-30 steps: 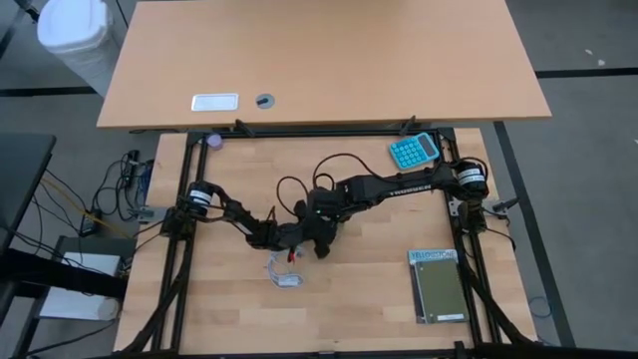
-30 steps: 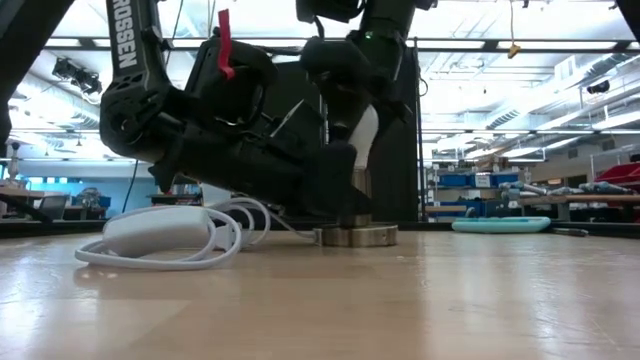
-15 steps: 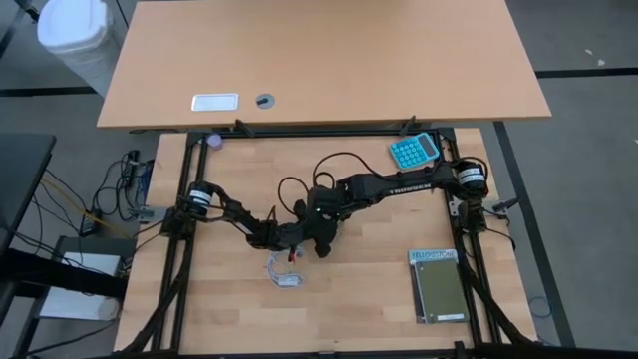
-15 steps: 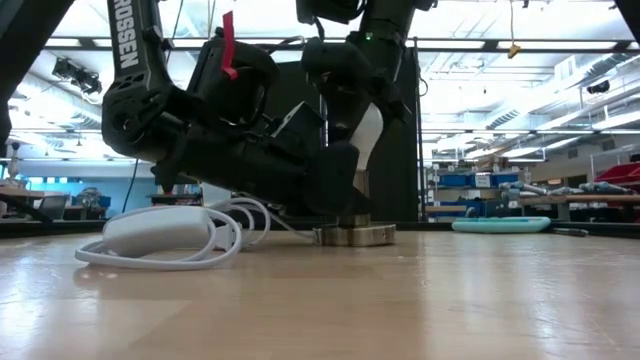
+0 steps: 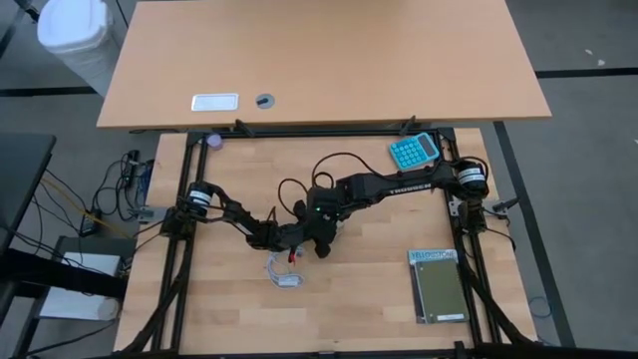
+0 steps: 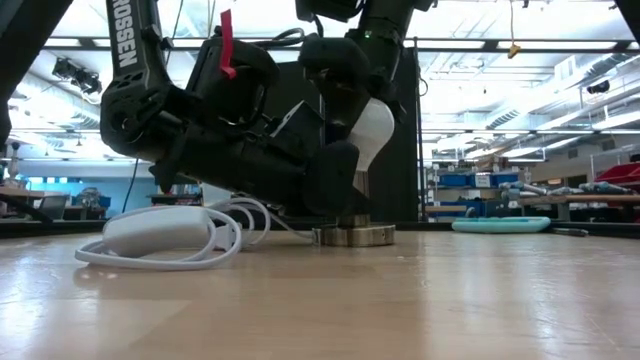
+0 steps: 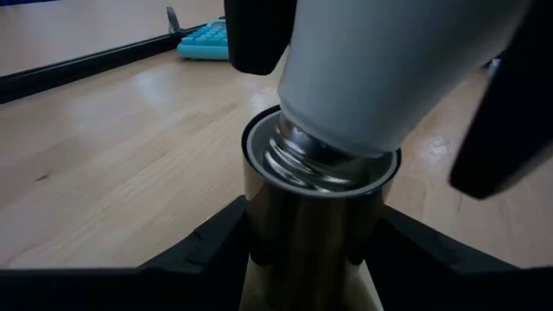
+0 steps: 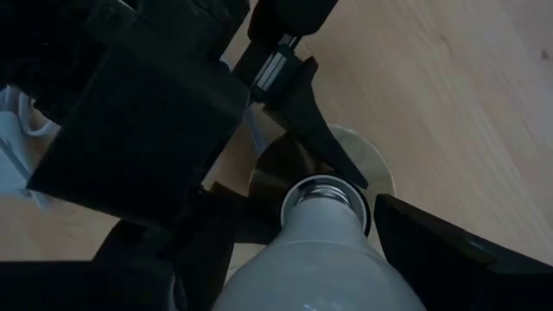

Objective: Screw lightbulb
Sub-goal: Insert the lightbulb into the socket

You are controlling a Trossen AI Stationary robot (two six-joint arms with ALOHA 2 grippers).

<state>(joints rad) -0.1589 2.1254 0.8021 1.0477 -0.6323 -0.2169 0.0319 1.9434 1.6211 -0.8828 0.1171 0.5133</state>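
Light wood table (image 5: 379, 289); workshop shelving behind; arm lettered "ROSSEN"; right gripper (image 8: 302, 250) open around lightbulb (image 6: 372, 128); left gripper (image 7: 302, 242) clamping socket (image 6: 353, 234).

One lightbulb (image 6: 372, 128); one socket (image 6: 355, 234); one calculator (image 5: 414, 150); two grippers.

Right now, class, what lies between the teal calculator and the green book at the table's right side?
Bare wood of the table: in the high view only the right arm crosses between the calculator and the book.
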